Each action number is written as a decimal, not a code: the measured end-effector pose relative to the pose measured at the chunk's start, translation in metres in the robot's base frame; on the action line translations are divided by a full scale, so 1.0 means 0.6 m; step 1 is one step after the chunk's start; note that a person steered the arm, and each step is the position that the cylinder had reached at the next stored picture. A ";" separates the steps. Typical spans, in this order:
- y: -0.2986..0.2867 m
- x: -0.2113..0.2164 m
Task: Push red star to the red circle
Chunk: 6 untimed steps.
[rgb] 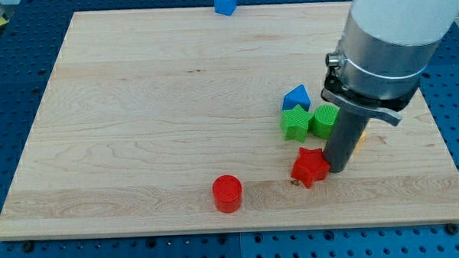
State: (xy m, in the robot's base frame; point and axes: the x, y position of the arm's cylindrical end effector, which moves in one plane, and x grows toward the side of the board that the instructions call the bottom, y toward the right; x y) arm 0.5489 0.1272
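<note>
Pale wooden board [137, 109] showing light grain; red star block [309, 167], red circle block [227, 193], green star block [295, 122], blue triangular block [296, 97] showing solid colours.

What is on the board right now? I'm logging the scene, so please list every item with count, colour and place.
red star: 1, red, lower right of centre, touching my tip's left side
red circle: 1, red, near the bottom edge, left of the star
green star: 1, green, above the red star
green cylinder: 1, green, right of the green star, partly hidden
blue block: 1, blue, above the green star
blue cube: 1, blue, top edge
yellow block: 1, yellow, mostly hidden behind the rod
board: 1, pale wood
my tip: 1, dark
</note>
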 end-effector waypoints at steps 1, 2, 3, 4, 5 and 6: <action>-0.024 0.000; -0.049 0.000; -0.073 0.000; -0.095 0.000; -0.112 0.000; -0.128 0.000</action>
State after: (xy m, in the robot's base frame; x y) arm 0.5489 0.0503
